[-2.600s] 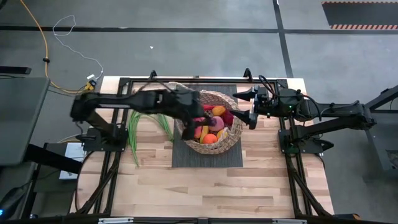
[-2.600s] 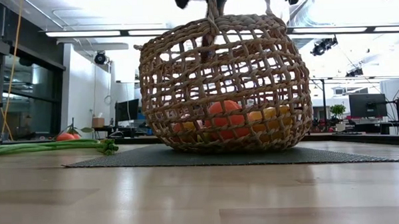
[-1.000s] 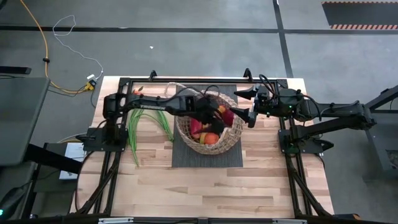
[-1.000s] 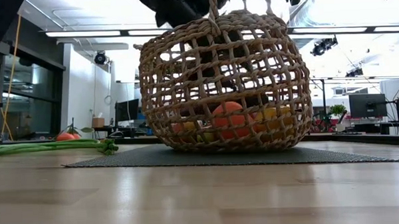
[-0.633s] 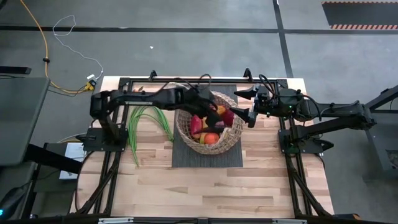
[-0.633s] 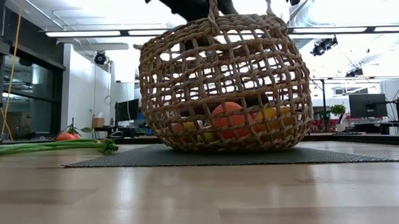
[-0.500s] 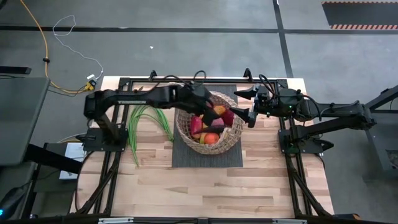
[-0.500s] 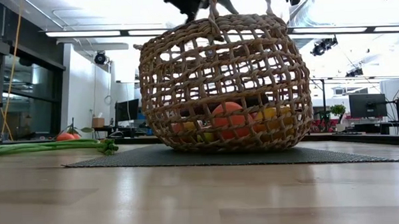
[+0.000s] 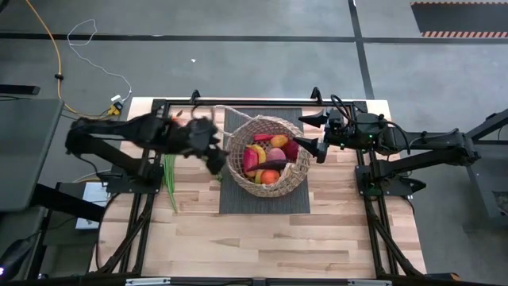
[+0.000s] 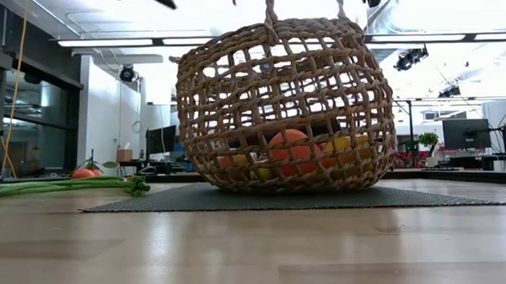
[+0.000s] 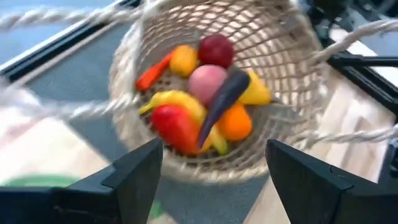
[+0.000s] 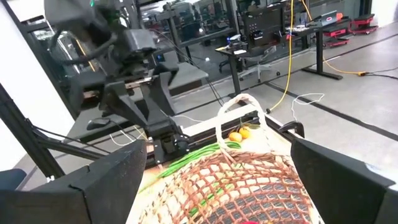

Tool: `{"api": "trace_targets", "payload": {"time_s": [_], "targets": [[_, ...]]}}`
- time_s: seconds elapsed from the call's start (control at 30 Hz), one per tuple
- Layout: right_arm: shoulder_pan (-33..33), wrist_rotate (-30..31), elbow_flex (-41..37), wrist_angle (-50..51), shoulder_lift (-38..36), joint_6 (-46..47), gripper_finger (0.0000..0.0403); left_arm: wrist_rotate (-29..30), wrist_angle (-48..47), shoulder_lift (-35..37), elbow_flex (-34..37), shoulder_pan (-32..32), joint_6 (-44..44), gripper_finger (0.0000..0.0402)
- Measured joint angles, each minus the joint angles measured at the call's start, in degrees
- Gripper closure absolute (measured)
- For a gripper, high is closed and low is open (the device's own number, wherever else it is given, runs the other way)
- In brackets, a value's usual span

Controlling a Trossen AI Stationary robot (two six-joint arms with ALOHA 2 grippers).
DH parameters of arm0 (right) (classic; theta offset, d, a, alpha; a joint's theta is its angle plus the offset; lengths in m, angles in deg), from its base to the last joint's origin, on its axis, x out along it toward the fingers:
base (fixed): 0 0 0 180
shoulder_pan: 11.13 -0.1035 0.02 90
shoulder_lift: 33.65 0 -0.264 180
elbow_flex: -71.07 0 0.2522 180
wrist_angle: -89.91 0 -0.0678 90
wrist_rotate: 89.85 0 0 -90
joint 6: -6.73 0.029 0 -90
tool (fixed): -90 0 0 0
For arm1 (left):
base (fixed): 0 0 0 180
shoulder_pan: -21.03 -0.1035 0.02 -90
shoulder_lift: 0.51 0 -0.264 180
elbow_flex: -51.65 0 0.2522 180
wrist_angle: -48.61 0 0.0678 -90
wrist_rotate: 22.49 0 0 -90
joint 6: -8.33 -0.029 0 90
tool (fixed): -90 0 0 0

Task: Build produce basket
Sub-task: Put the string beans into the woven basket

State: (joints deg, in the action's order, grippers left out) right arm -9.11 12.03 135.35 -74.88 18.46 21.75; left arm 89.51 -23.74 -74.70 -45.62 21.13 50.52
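The round wicker basket (image 9: 233, 165) stands on a dark mat (image 9: 262, 202) at mid-table. In it lies produce: a purple eggplant (image 11: 224, 99) on top, a red pepper (image 11: 176, 127), a banana (image 11: 177, 99), an orange (image 11: 235, 122), a pink fruit (image 11: 206, 82) and a carrot (image 11: 152, 73). My left gripper (image 9: 214, 159) hangs open above the table just left of the basket, nothing between its fingers (image 11: 134, 171). My right gripper (image 9: 315, 147) is open and level at the basket's right rim, above it.
Long green bean stalks (image 9: 169, 171) lie on the bare wood left of the mat, also visible in the low view (image 10: 60, 187). Small orange fruits (image 12: 238, 134) sit near the table's far left corner. The basket's loop handles (image 10: 269, 6) stand up from its rim.
My left gripper has swung from above the basket toward the table's left edge, ending beside the basket's left rim. The basket has stayed in place on the mat. The eggplant now shows on top of the pile.
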Motion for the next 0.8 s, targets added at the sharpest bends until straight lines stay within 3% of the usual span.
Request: {"api": "trace_targets", "payload": {"time_s": [0.07,0.13,0.23,0.37,0.53,0.8], "targets": [[0.0,0.0,0.0,0.0,0.0,0.0,0.0015,1.0,-2.2,2.8,3.4,1.6,3.6,0.0126],[0.0,0.0,0.0,0.0,0.0,0.1,0.0015,-1.6,-3.5,5.8,7.5,2.6,2.3,0.0126],[0.0,0.0,0.0,0.0,0.0,0.1,0.0015,-7.7,-3.6,10.0,13.3,4.1,-8.0,0.0126],[0.0,0.0,0.0,0.0,0.0,0.1,0.0015,-10.9,-4.7,11.8,19.9,3.7,-25.7,0.0126],[0.0,0.0,0.0,0.0,0.0,1.2,0.0015,-11.7,-0.8,8.6,28.4,-0.1,-47.2,0.0126],[0.0,0.0,0.0,0.0,0.0,3.0,0.0015,-10.2,19.0,-0.5,40.1,-3.2,-72.7,0.0126]]}}
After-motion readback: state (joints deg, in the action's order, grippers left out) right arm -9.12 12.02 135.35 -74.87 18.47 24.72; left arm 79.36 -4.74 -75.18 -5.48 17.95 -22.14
